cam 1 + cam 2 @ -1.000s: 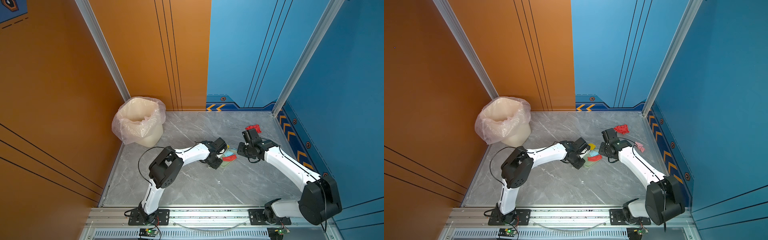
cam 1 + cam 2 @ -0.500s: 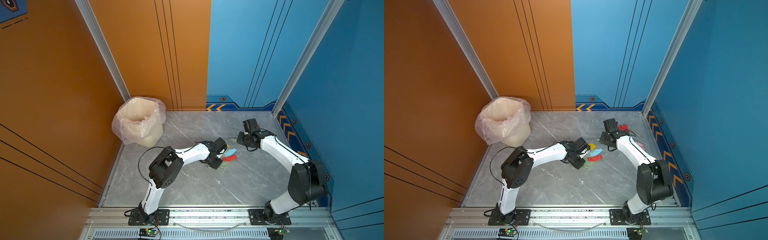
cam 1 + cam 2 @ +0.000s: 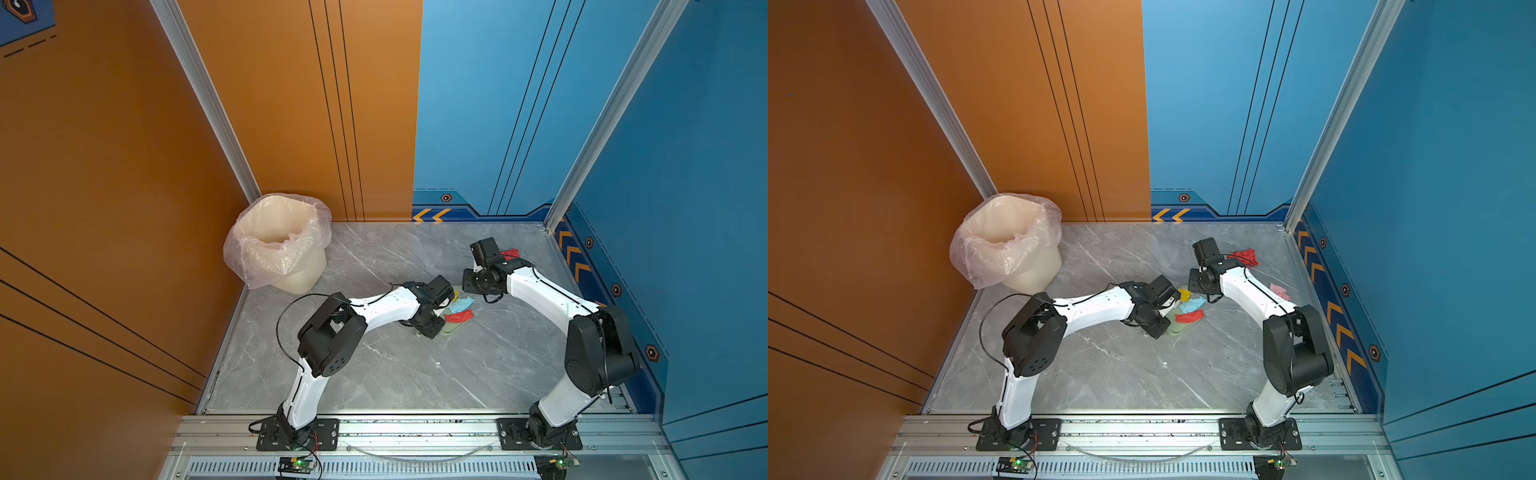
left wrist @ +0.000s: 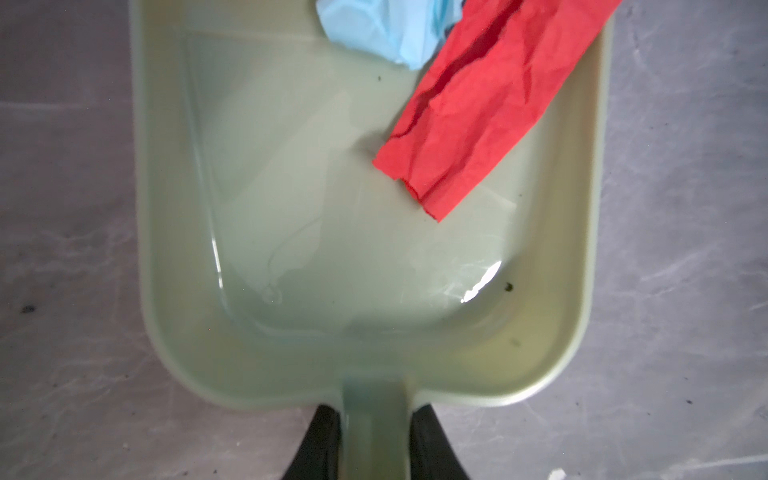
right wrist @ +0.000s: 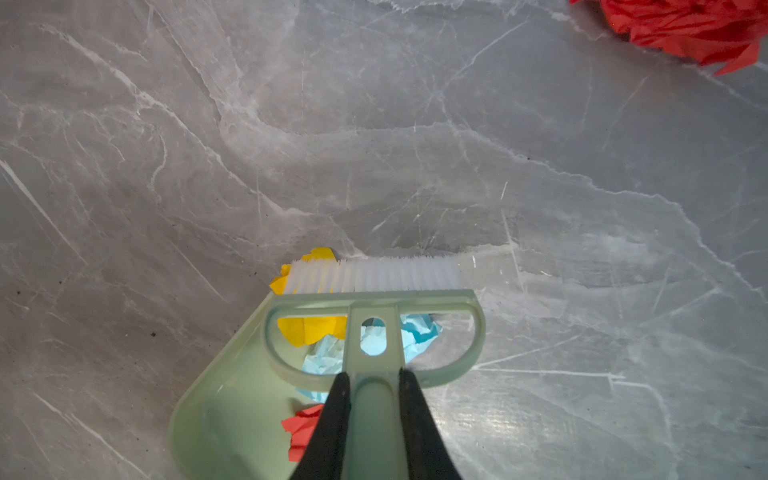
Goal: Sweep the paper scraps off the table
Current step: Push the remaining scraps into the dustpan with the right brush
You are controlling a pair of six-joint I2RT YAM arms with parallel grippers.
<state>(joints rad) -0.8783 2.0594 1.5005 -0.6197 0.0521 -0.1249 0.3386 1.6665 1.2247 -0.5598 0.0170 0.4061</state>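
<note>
Paper scraps (image 3: 462, 304) lie in two lots on the grey marble-patterned desk (image 3: 1121, 374), and both top views show it. Mid-desk, a yellow wad (image 3: 1184, 294), a light blue wad (image 3: 1192, 304) and a flat red strip (image 3: 1189, 317) are bunched at the mouth of a pale green plastic dustpan (image 3: 1177, 330). Toward the far right corner a crumpled red wad (image 3: 510, 254) lies alone, just beside the right arm's wrist. In a top view a small pink scrap (image 3: 1278, 290) lies near the right edge, next to that arm. A cream bin lined with a clear plastic bag (image 3: 278, 245) stands in the far left corner, well apart from the scraps. From up here both wrists cover their jaws, so I cannot tell how they stand.

The left wrist view settles one of them. The left pincer (image 4: 376, 415) is pinching the dustpan's handle, with a black finger (image 4: 324, 444) on either side. The dustpan (image 4: 311, 187) lies flat on the desk. The flat red strip (image 4: 478, 116) lies slantwise inside it, reaching one side wall near the mouth. The light blue wad (image 4: 382, 29) sits at the front edge.

From the right wrist, the right pincer (image 5: 374, 378) is pinching the handle of a pale green hand brush (image 5: 374, 303). The brush's white bristles (image 5: 374, 276) point down at the desk just outside the dustpan's mouth. The yellow wad (image 5: 307, 328) and the light blue wad (image 5: 415, 328) show through the brush's loops, and a bit of yellow peeks past one end of the bristles. The flat red strip (image 5: 301, 428) lies deeper in the dustpan (image 5: 220, 407). The crumpled red wad (image 5: 698, 29) is well apart from the brush.
</note>
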